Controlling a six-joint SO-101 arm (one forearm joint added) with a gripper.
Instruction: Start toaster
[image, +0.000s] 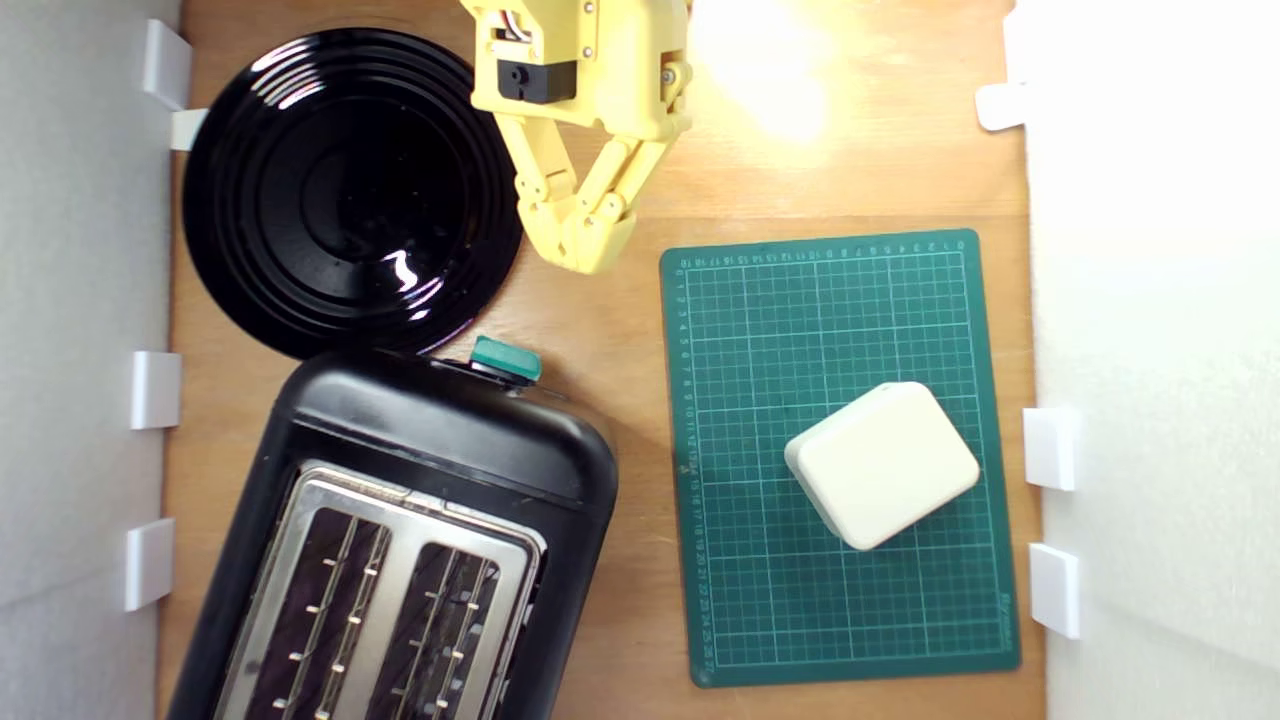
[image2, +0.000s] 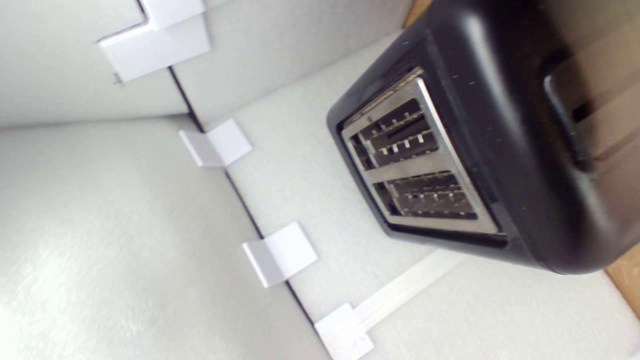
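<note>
One toaster (image: 420, 470), exterior view's lower left, teal lever knob (image: 505, 360) facing your gripper (image: 583, 250); jaws closed on nothing, presumably to press; knob apart, not yet reached.

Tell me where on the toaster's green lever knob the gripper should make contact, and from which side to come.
Go for the flat top face of the teal lever knob, which juts from the end of the toaster nearest the black plate. Probably come from above with the gripper, whose fingertips look closed; a downward press likely suits it better than a pinch.
</note>
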